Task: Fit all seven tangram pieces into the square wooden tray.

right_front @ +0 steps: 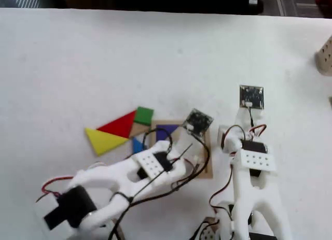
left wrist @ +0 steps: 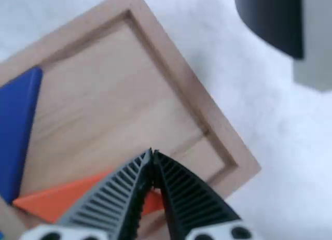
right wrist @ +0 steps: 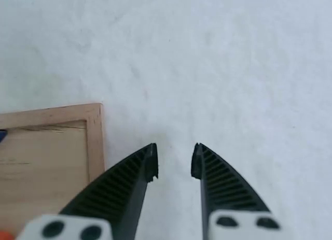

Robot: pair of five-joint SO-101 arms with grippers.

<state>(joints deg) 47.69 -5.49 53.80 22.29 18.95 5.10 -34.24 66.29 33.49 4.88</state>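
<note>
The square wooden tray (left wrist: 171,79) lies under my left arm (right_front: 155,162). In the tray are a blue piece (left wrist: 18,126) and an orange piece (left wrist: 57,201). My left gripper (left wrist: 153,157) is shut, its tips together just over the orange piece near a tray corner; whether they touch it I cannot tell. My right gripper (right wrist: 174,159) is open and empty above the bare table, just outside the tray's corner (right wrist: 96,131). On the table to the left of the tray (right_front: 208,170) lie a yellow triangle (right_front: 104,140), a red triangle (right_front: 119,125), a green square (right_front: 143,115) and a small blue piece (right_front: 137,145).
My right arm (right_front: 251,159) stands just right of the tray, and a dark part of it (left wrist: 270,22) looms close to the tray. A pale perforated object (right_front: 326,56) sits at the right table edge. White table stretches behind the pieces.
</note>
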